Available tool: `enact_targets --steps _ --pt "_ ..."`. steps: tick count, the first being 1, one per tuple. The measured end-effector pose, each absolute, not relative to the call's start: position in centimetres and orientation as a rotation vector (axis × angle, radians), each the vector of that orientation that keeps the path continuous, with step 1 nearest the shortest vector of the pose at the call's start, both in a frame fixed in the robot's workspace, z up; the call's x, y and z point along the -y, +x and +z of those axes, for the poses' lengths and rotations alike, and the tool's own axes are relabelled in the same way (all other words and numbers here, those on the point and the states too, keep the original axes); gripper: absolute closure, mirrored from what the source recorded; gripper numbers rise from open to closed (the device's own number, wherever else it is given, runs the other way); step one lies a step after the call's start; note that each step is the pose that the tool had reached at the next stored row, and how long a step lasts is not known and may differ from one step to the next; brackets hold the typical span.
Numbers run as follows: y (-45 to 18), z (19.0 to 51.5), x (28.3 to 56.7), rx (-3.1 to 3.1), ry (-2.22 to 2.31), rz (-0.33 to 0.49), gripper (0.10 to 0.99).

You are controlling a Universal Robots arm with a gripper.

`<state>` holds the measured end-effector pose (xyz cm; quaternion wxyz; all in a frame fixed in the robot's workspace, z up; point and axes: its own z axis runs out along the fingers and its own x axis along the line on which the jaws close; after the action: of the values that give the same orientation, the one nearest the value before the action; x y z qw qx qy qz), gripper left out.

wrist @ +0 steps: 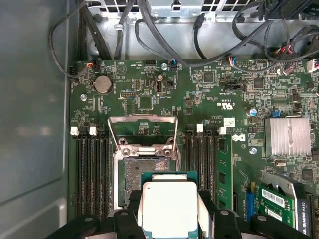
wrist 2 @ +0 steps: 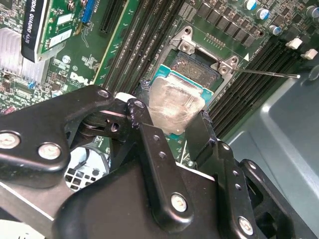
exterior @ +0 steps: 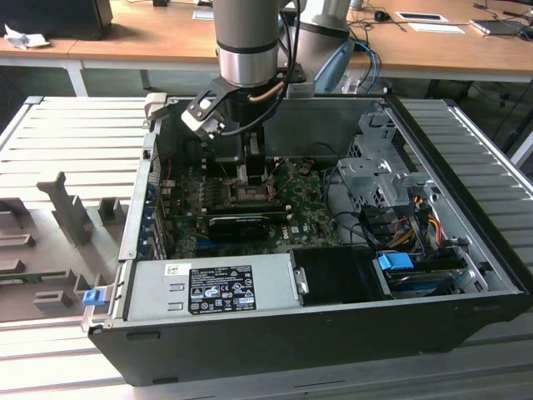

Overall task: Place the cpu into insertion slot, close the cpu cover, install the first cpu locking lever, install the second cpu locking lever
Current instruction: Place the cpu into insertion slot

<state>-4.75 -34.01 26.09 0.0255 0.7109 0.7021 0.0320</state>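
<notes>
**Entry: cpu clamped in pincer over insertion slot**

Exterior view. One arm reaches down into an open computer case that lies on a ribbed grey tabletop. The pincer hangs low over the middle of the green circuit board. A grey labelled power-supply box sits along the near side of the case. A dark graphics card lies between that box and the pincer.

First wrist view.
- The pincer's two black fingers press against opposite edges of the cpu, its silvery face up.
- The cpu covers the nearer part of the insertion slot. The slot's dark field shows beyond it.
- The cpu cover stands raised off the slot at the far edge, with board showing through its window.
- Memory slots flank the socket on both sides.
- A finned silver heatsink sits well apart from the socket.
- Black cables run above the board's far edge.

Second wrist view.
- It looks from behind the black linkage of the fingers.
- The cpu shows a smeared face and a green border, gripped at both sides.
- It lies across the corner of the insertion slot. Whether it rests in the slot or hangs just above it cannot be told.
- A thin metal rod sticks out sideways from the socket's rim.
</notes>
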Motion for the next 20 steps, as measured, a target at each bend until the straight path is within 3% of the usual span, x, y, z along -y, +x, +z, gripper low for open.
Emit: enact_targets --steps 20 --pt "-4.8 22.3 32.9 -2.204 2.165 0.100 0.557"
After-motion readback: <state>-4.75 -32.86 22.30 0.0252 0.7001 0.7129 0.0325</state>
